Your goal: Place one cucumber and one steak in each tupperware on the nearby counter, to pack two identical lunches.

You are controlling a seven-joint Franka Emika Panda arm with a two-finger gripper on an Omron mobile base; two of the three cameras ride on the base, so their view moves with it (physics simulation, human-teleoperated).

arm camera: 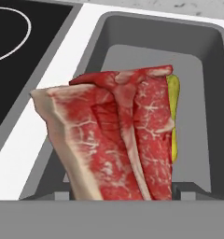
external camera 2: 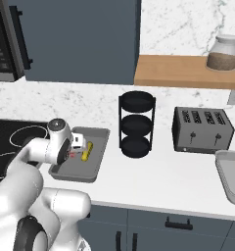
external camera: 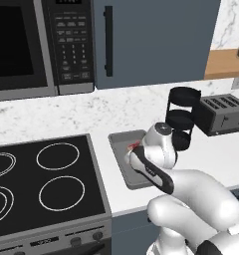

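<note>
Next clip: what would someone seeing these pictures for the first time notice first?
The raw red steak looms in the hand view, standing up between the gripper tips above a grey tray, with a yellow-green piece showing behind its right edge. From the base views, the white arm bends over that tray beside the black stovetop. A black three-tier rack and a dark toaster stand further along the white counter.

Even, bright rendered light, no glare.
No shadows show under the tiered rack (external camera 2: 136, 125) and toaster (external camera 2: 202, 130); all views are sharp, undistorted.
</note>
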